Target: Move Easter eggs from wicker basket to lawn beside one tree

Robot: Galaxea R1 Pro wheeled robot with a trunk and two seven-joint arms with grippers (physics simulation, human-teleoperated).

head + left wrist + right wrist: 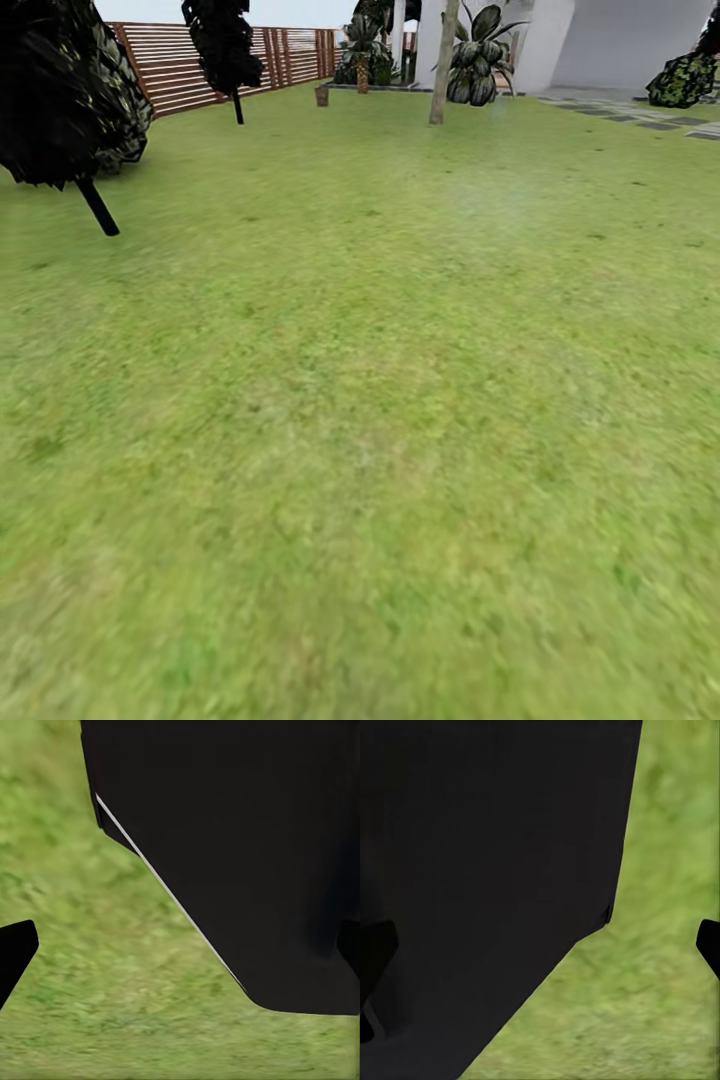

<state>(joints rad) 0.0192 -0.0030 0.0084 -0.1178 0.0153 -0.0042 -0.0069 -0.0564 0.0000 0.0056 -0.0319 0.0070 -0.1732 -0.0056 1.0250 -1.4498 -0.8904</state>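
While far off, wicker basket [322, 96], lawn [380, 420].

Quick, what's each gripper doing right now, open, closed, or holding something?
Left gripper: open, holding nothing, mottled green lawn between its fingertips.
Right gripper: open, nothing held.

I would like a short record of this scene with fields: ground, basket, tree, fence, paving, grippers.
ground: lawn, wide green grass
basket: small brown basket, far off on the grass near the fence; contents too small to tell
tree: pale bare tree trunk, far, right of the basket
fence: brown slatted fence, far left
paving: grey stepping stones, far right
grippers: both open, holding nothing
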